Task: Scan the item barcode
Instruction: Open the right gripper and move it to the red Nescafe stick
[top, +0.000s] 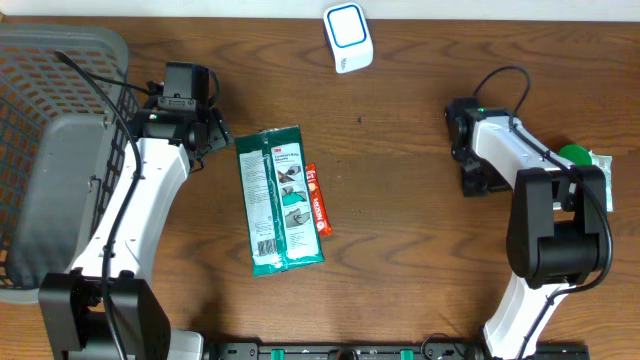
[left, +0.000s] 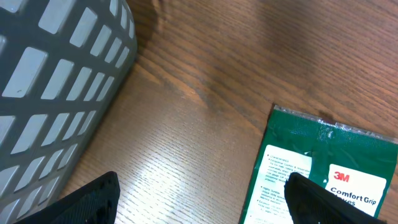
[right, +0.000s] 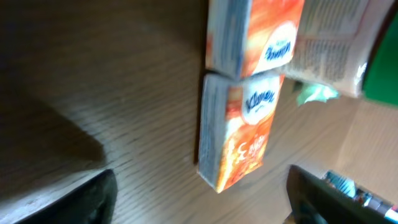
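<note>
Overhead, working outward from the arm bases, a green packet (top: 280, 200) lies flat on the brown table (top: 400, 250), left of centre and printed panel up. A slim red bar (top: 317, 200) touches its right edge. Just left of the packet's far end hangs the left gripper (left: 202, 183), fingers spread wide and holding nothing, with the grey basket (top: 60, 50) close on its other side. Over at the right, the right gripper (right: 202, 180) has its fingers spread too. An orange tissue pack (right: 239, 137) lies untouched on the wood ahead of them, end to end with a second pack (right: 255, 31); from above, the arm hides both. Farthest off, at the far edge, sits the white-and-blue scanner (top: 348, 37), well apart from every item. I'd guess nothing is picked for scanning yet. As for risks, jaws closing on the tissue pack could catch its neighbour. The soft green packet may sag or drag the red bar along. A barcode turned away from the scanner won't read.
</note>
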